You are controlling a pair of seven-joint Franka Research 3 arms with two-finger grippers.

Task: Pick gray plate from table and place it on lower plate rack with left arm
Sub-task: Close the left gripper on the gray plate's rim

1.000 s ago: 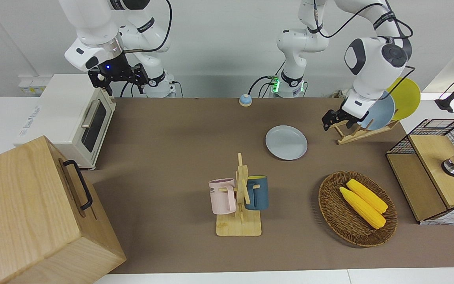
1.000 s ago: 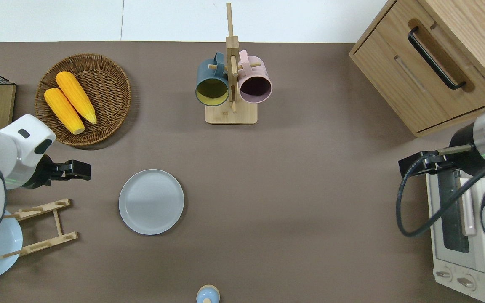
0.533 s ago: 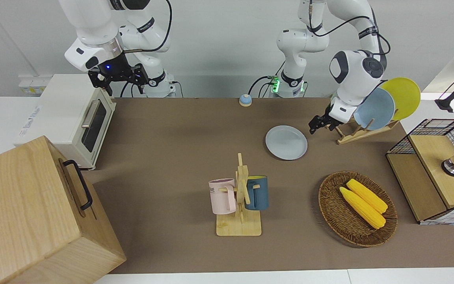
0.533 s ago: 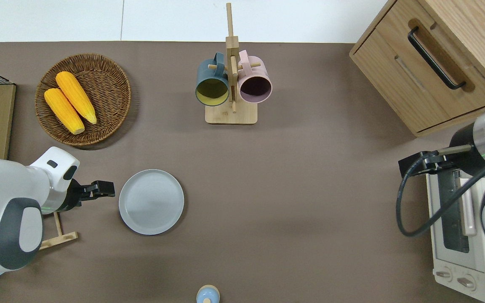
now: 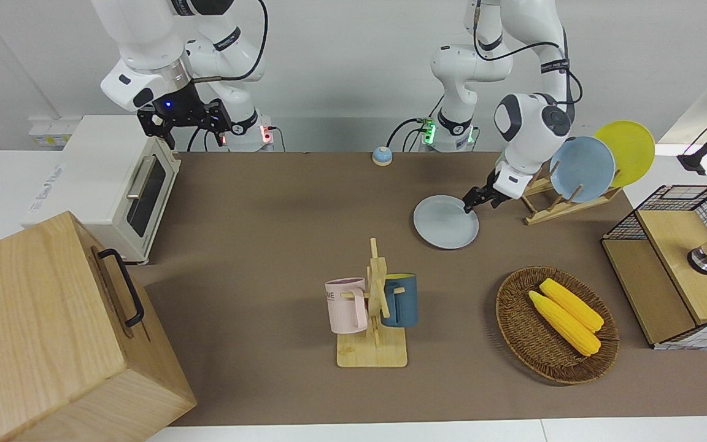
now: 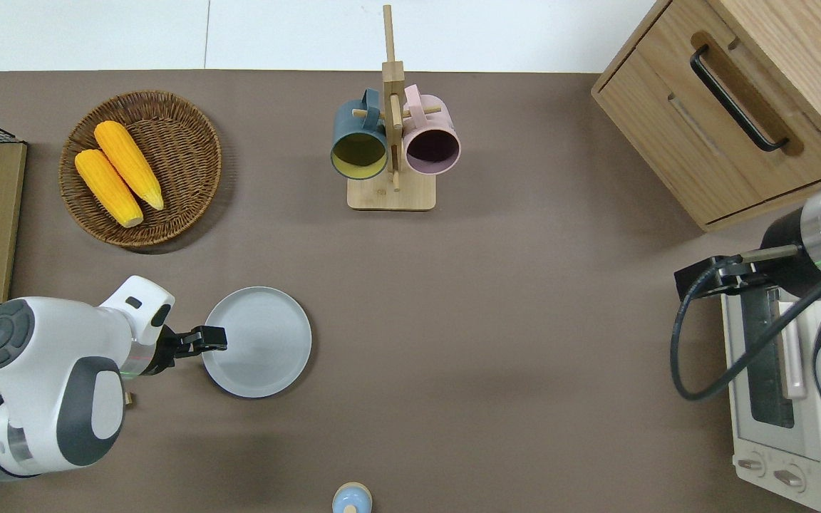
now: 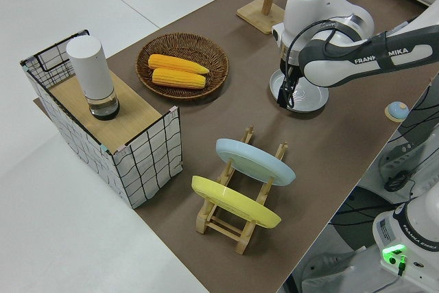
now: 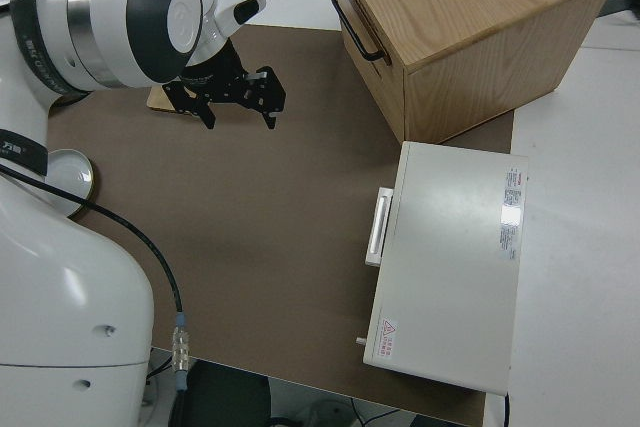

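One gray plate (image 6: 261, 342) flat on table, left gripper (image 6: 212, 339) over its rim.

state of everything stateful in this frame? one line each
gray plate: flat on the table, not lifted
left gripper: over the gray plate's rim, toward the left arm's end
right arm: parked, gripper open
plate rack: holds a light-blue plate and a yellow plate, both leaning
toaster oven: door shut
wooden drawer box: shut
mugs: hung on the stand
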